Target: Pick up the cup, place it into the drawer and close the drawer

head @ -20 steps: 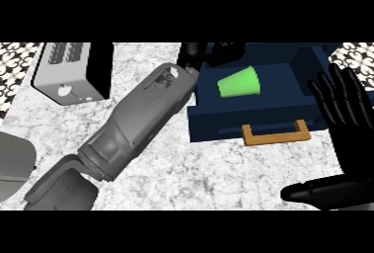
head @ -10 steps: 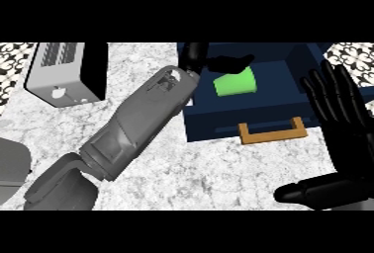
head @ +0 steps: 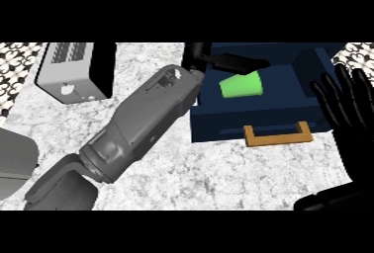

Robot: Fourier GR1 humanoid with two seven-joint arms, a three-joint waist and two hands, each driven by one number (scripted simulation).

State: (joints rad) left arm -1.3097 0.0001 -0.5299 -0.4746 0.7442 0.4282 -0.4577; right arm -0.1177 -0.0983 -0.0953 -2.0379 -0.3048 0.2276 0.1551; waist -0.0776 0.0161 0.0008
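Toaster (head: 73, 71) stands at the back left corner of the marbled worktop (head: 219, 173). A grey forearm (head: 139, 131) crosses the middle of the worktop toward its back edge, ending in the left robot hand (head: 230, 60), whose fingers stretch out over the drawer and hold nothing. Just below those fingers the green cup (head: 242, 85) lies on its side inside the open blue drawer (head: 252, 116), apart from the fingers. The drawer's tan handle (head: 277, 134) faces the front edge. At the right edge the right robot hand (head: 349, 106) rests, fingers spread wide and upright.
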